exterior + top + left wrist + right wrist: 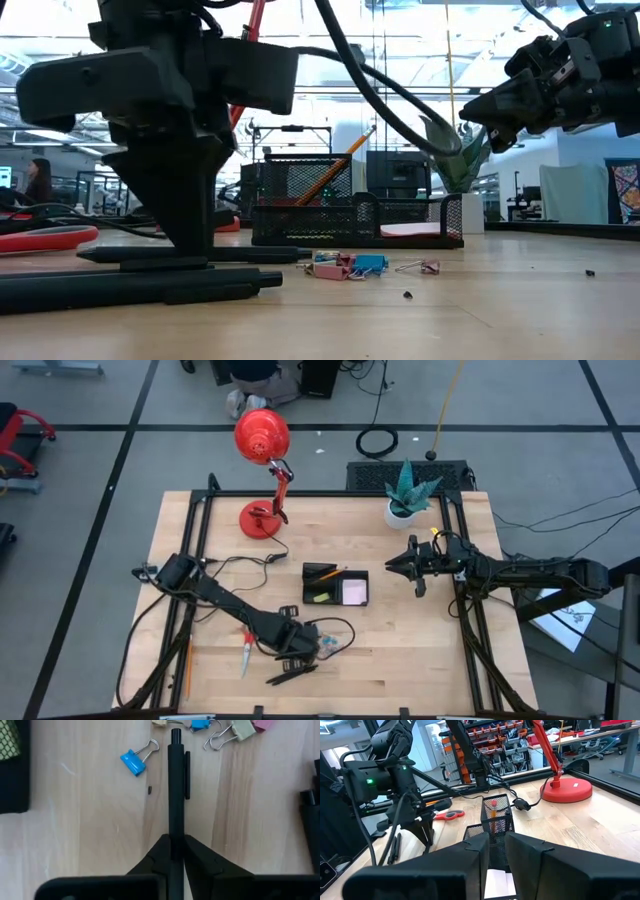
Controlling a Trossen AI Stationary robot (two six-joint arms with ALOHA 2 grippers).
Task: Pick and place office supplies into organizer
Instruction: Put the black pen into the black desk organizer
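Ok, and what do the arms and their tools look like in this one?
Both arms are dark, near black, with chunky jointed links and black cables looped loosely along them. The left tool ends in two flat black wedge-shaped fingers. The right tool has matching dark fingers and a yellow mark near its wrist. A small green light glows on the left arm's housing in the right wrist view.

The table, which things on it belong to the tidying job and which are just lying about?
Job:
black pen between the left gripper jaws
binder clips
scissors
pencil
organizer

Lying about:
red desk lamp
potted plant
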